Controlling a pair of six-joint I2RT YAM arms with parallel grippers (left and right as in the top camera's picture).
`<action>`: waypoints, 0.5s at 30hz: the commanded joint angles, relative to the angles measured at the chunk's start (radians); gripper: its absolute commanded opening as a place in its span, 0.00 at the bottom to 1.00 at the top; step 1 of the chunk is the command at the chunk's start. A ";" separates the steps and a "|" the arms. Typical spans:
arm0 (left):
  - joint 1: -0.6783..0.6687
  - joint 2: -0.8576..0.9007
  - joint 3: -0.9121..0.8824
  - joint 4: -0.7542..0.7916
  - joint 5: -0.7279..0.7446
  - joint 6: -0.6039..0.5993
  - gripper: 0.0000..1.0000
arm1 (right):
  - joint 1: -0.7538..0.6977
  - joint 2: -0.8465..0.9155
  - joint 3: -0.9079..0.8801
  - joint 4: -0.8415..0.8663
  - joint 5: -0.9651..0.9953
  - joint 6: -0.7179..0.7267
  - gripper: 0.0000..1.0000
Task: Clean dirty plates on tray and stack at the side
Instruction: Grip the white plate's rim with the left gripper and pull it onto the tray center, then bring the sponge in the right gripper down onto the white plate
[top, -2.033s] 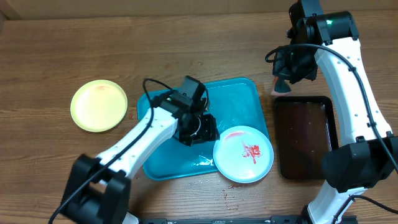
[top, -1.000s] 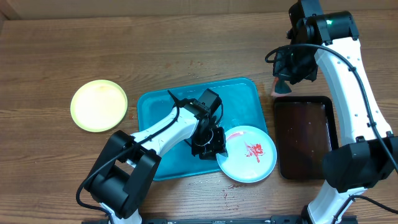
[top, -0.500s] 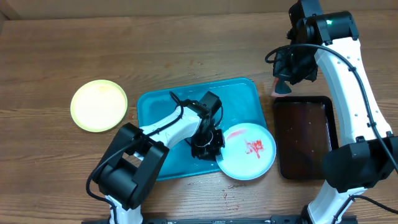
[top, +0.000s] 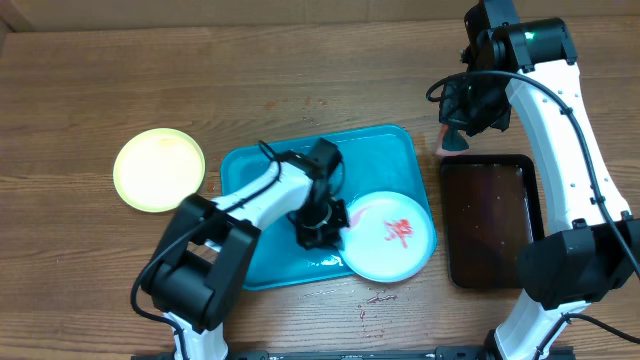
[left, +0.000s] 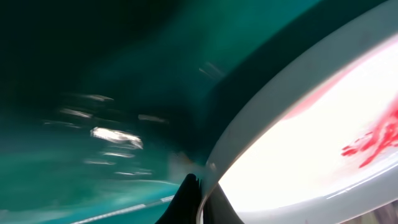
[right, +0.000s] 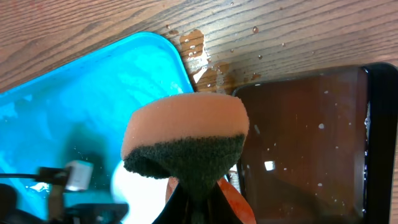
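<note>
L gripper (top: 325, 232) sat low over the turquoise tray (top: 260, 180), w/ its fingers pressed together on the left rim of the light blue plate (top: 390, 245). In the left wrist view the dark fingertips (left: 186, 198) pinched that pale rim right at the frame's bottom edge, and the plate (left: 292, 155) filled the right side w/ a red sauce smear (left: 373, 134) showing. The rest was blurred teal tray surface (left: 93, 81). The blue plate lay over the tray's near-right corner, covering the rim there, red smear (top: 398, 230) approx. at its centre. The yellow plate (top: 158, 169) lay on the wood table (top: 300, 80), left of the tray and apart from it, looking clean from overhead. R gripper (top: 458, 130) hung above the table just beyond the far end of the dark brown tray (top: 490, 225), betw. it and the turquoise tray's far-right corner. Its fingers were clamped on a sponge (right: 183, 134), orange foam on top and dark green scrub side below, squeezed to a narrow neck at the grip pt. Right wrist view also showed water drops (right: 205, 65) on the wood by the tray corner (right: 74, 93) and specks on the dark tray (right: 311, 137).
</note>
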 joint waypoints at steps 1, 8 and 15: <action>0.090 -0.034 0.058 -0.048 -0.211 0.087 0.05 | -0.003 -0.001 0.005 0.009 -0.009 -0.008 0.04; 0.199 -0.034 0.109 -0.077 -0.328 0.200 0.04 | 0.001 0.001 0.005 0.044 -0.133 -0.048 0.04; 0.203 -0.032 0.109 -0.079 -0.336 0.248 0.04 | 0.081 0.019 -0.045 0.096 -0.145 -0.043 0.04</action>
